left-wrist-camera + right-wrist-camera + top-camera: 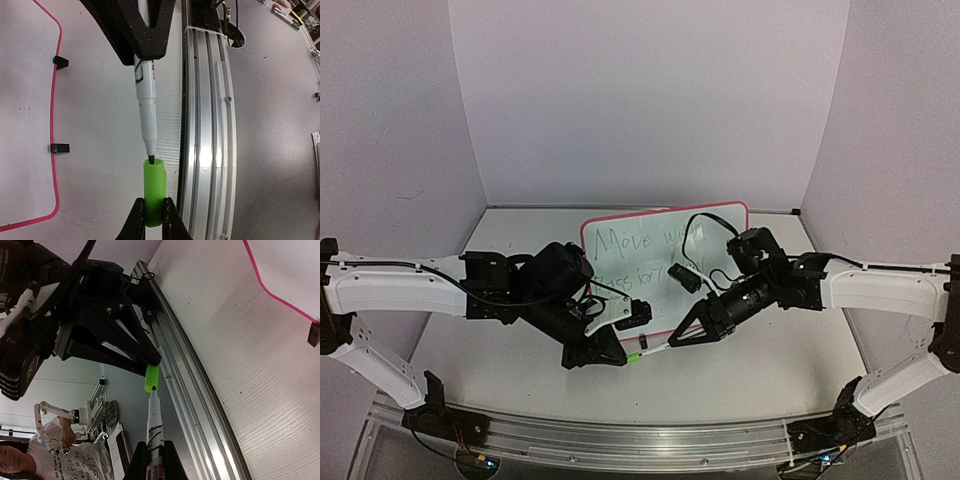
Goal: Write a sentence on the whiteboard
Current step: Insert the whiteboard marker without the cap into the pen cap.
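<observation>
the right gripper point(154, 446) is clamping a white marker point(154, 422), and its tip is pointing up at the open end of a green cap point(151, 378). the left gripper point(150, 365) is pinching this cap. the pink edge of the whiteboard point(292, 265) is showing at upper right.

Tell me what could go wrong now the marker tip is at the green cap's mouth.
The tip of the marker looks slightly off-centre at the mouth of the green cap, so pushing may jam it on the rim. The left gripper pinches only the cap's closed end; it might pivot or slip. Both arms hang over the whiteboard, so a jolt could smudge the sentence.
</observation>
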